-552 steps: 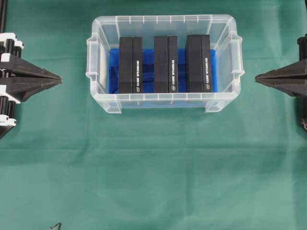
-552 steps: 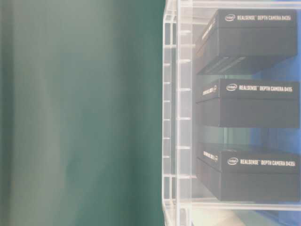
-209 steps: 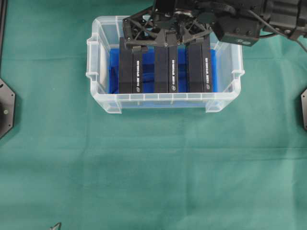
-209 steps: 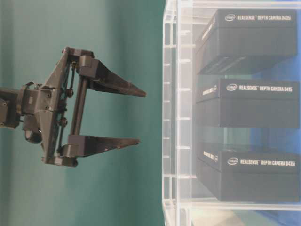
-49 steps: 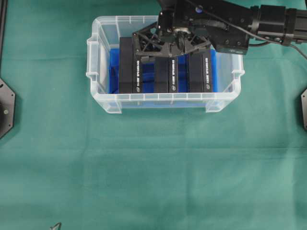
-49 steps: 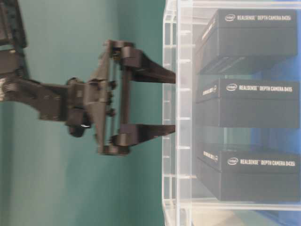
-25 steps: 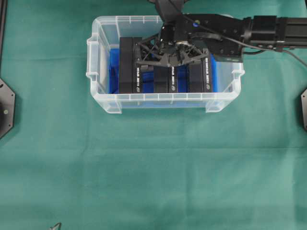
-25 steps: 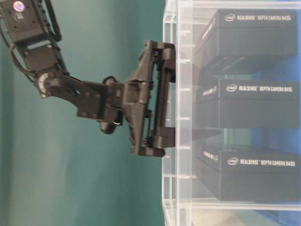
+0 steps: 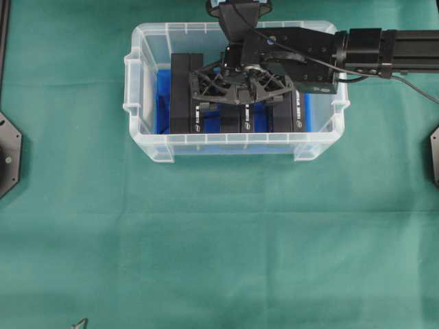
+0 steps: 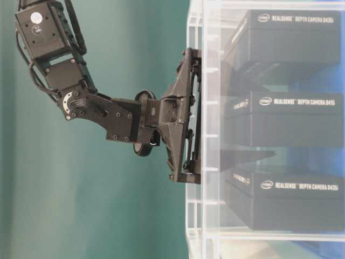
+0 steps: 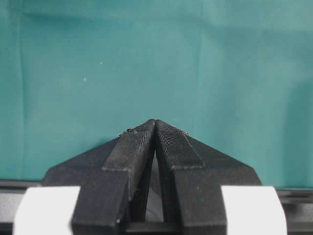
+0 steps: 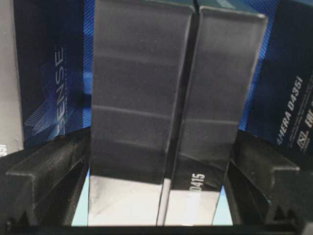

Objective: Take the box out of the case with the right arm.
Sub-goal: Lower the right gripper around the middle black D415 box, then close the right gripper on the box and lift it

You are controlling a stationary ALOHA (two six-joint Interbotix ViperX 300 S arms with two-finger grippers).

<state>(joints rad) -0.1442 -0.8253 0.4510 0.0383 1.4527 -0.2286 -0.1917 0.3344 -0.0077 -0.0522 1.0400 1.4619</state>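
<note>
Your case [image 9: 140, 96] at twelve o'clock holds three upright black boxes. Your right gripper [image 9: 238, 104], jaws spread wide, straddles the middle box [image 12: 166, 107] without clamping it.

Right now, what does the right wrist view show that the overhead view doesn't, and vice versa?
Right wrist only: both fingers of the open right hand flank the middle box, each with a gap to it.
Overhead only: the whole case, the green cloth.
Both: the middle box under the right hand.
</note>
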